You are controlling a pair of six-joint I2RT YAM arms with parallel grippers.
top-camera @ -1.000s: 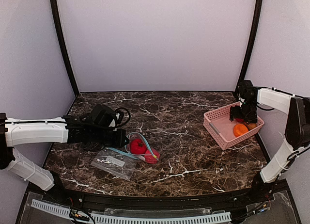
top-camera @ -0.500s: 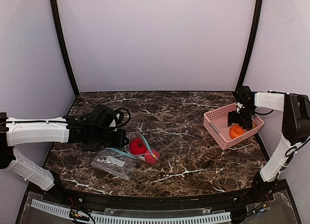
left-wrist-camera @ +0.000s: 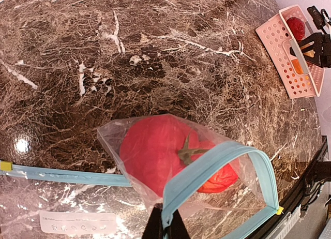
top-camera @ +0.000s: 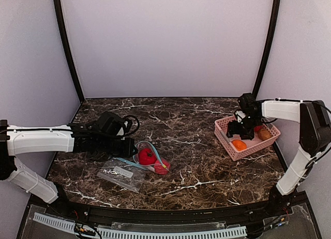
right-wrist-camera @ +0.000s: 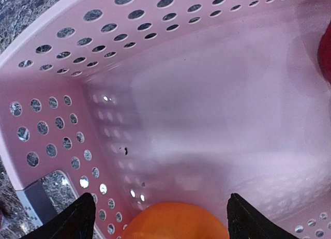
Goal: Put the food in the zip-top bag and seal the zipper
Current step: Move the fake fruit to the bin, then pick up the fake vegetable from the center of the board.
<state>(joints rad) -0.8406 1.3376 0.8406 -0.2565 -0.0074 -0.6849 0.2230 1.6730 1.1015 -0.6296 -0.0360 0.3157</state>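
Observation:
The zip-top bag (left-wrist-camera: 129, 146) lies on the marble with its mouth held open. My left gripper (left-wrist-camera: 165, 226) is shut on the near end of its teal zipper (left-wrist-camera: 207, 164). Two red pieces of food (left-wrist-camera: 152, 156) sit inside it; in the top view they show at the bag (top-camera: 148, 156), just right of my left gripper (top-camera: 132, 146). My right gripper (right-wrist-camera: 161, 196) is down inside the pink basket (right-wrist-camera: 62, 89), open, its fingers apart on either side of the orange piece (right-wrist-camera: 176, 223) without touching it. From above, that gripper (top-camera: 239, 131) hangs over the orange piece (top-camera: 239, 144).
The pink basket (top-camera: 223, 131) stands at the right edge and also holds a brown-tan piece (top-camera: 265, 134) and a red piece (left-wrist-camera: 296, 27). A flat clear bag with a white label (top-camera: 122, 173) lies near the left arm. A black cable and block (top-camera: 111, 122) sit behind it.
My right gripper has moved left inside the basket and its jaws have narrowed a little. The orange piece has shifted to the basket's near-left corner. The left arm has held still.

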